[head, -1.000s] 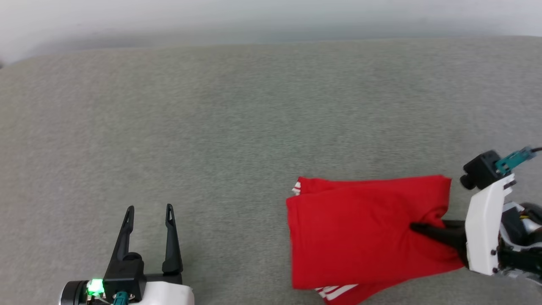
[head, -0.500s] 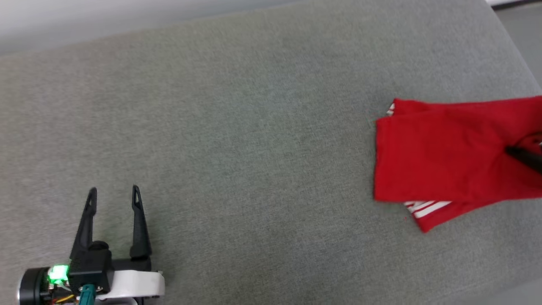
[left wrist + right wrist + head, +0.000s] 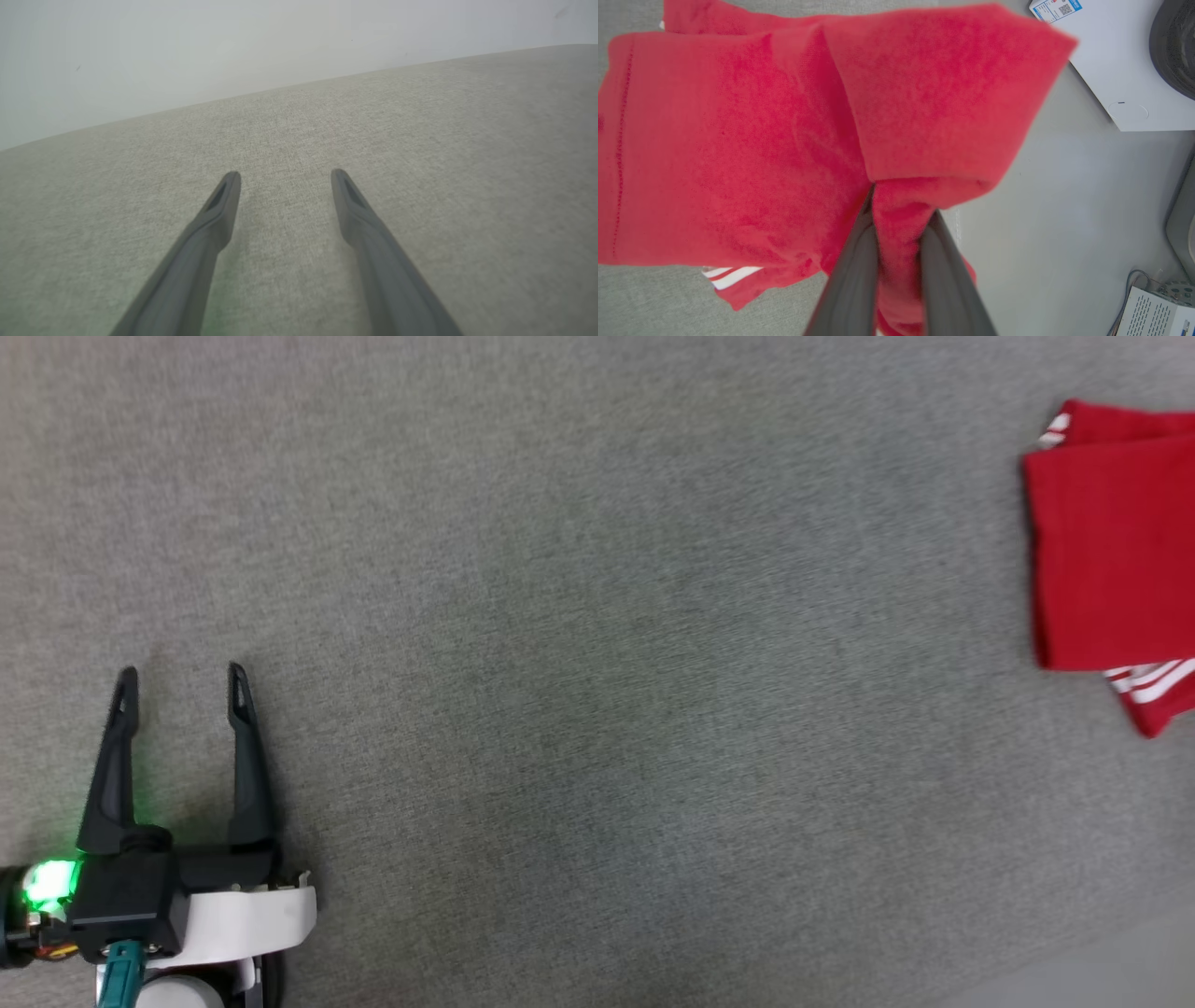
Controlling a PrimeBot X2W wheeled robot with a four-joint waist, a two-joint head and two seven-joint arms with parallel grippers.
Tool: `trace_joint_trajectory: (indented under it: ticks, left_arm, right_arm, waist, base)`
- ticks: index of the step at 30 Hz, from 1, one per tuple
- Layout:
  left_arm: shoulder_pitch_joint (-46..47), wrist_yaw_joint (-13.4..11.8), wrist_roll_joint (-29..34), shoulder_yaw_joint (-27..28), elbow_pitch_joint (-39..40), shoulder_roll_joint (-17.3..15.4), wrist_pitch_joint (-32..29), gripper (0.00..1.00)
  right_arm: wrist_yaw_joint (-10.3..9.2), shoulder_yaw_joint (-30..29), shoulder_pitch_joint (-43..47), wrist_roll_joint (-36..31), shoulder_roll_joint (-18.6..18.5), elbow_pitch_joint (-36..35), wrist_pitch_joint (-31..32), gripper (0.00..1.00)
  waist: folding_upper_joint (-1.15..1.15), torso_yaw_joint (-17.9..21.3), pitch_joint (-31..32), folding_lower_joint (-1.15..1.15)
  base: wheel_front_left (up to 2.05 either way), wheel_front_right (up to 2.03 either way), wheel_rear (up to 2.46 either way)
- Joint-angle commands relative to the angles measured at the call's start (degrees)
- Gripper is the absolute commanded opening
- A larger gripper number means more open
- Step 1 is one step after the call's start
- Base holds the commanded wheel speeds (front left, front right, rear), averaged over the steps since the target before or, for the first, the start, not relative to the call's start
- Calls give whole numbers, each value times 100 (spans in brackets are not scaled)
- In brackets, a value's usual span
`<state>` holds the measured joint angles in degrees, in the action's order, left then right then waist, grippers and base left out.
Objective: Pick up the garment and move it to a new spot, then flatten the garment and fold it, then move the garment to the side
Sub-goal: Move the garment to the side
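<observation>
Garment (image 3: 738,140) clamped in right jaws, label (image 3: 1057,9) (QR code, seemingly) unreadable

garment (image 3: 1111,560): red, white-striped trim
worktop (image 3: 597,663): grey, fine woven fleck
left claw (image 3: 180,674): black; green light (image 3: 51,882) noted at wrist

**One Jersey, Two Grippers on the Tally**

Counting now: one red jersey (image 3: 1111,551), over on the far right. Two grippers, the left gripper (image 3: 180,670) at near left and the right gripper (image 3: 901,205) at the jersey, with two dark fingers apiece, four in all. One grey fabric surface (image 3: 597,663). Beyond its right edge: one white labelled board (image 3: 1101,56) and one vented white box (image 3: 1148,312).
</observation>
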<state>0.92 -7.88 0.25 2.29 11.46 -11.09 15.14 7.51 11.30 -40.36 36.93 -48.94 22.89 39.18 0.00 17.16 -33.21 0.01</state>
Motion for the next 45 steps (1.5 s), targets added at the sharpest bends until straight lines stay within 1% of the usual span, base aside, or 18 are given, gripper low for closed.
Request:
trace_joint_trajectory:
  ticks: [1, 6, 10, 11, 12, 13, 15, 18, 21, 23, 26, 29, 31, 33, 37, 45]
  left_arm:
    - [112, -38, -8, 54, -71, -57, -2, 100]
    - [212, -64, -42, 89, 17, -78, -15, 100]
    - [281, -63, -73, 54, -1, -42, -15, 100]
    - [286, -66, -79, 32, -12, -16, -15, 100]
    - [288, -62, -85, 0, -32, 18, -16, 100]
    - [284, -58, -98, -35, -58, 58, -15, 100]
    - [222, -67, -106, -78, -94, 145, -14, 100]
    - [77, -55, -144, -131, -169, 272, -9, 100]
    - [-62, -72, -182, -137, -271, 388, -3, 100]
    - [-174, -65, -191, -131, -318, 450, 0, 100]
    - [-321, -63, -222, -106, -362, 531, 3, 100]
    - [-461, -60, -233, -92, -410, 586, 3, 100]
    - [-543, -54, -234, -108, -442, 630, 3, 100]
    - [-617, -33, -231, -136, -489, 671, 3, 100]
    - [-753, -42, -249, -178, -566, 722, 3, 100]
    - [-912, 24, -201, -274, -703, 771, 3, 100]
  right_arm:
    - [-5, -27, -102, -12, -11, 28, -29, 0]
    - [-6, -200, -374, -295, 35, 464, -197, 0]
    - [-6, -195, -484, -404, 159, 805, -242, 0]
    - [-6, -211, -513, -490, 153, 882, -310, 9]
    - [-6, -208, -527, -598, 140, 982, -378, 65]
    - [-6, -189, -532, -686, 131, 1078, -442, 100]
    - [-6, -223, -543, -749, 148, 1251, -530, 100]
    - [-6, -184, -484, -1055, -42, 1369, -941, 100]
    - [-5, -254, -423, -1327, -22, 1436, -1682, 100]
    - [-6, -349, -423, -1548, -43, 1422, -2288, 100]
    - [-5, -457, -418, -1874, 154, 1347, -3209, 100]
    - [-5, -674, -374, -2205, 503, 1266, -4125, 100]
    - [-5, -846, -259, -2418, 835, 1137, -4728, 100]
    - [-6, -938, -92, -2635, 1174, 966, -5139, 100]
    - [-5, -1081, 364, -2966, 1847, 426, -5404, 100]
    - [-5, -1226, 1622, -3326, 3102, -982, -5434, 100]
  waist:
    - [0, -51, -152, -1]
    - [0, -95, -356, -1]
    - [0, -145, -319, -1]
    - [0, -164, -264, -1]
    - [0, -195, -189, -1]
    - [0, -233, -85, -1]
    - [0, -303, 152, -1]
    - [0, -444, 583, -1]
    - [0, -576, 1022, -1]
    - [0, -650, 1252, -1]
    - [0, -752, 1534, -1]
    - [0, -853, 1773, -1]
    - [0, -934, 1923, -1]
    - [0, -1011, 2066, -1]
    - [0, -1173, 2320, -1]
    - [0, -1452, 2637, -1]
  base:
    - [0, 0, 0]
    - [0, 0, 0]
    - [0, 0, 0]
    - [0, 0, 0]
    - [0, 0, 0]
    - [0, 0, 0]
    - [0, 0, 0]
    - [0, 0, 0]
    - [0, 0, 0]
    - [0, 0, 0]
    - [0, 0, 0]
    - [0, 0, 0]
    - [0, 0, 0]
    - [0, 0, 0]
    - [0, 0, 0]
    - [0, 0, 0]
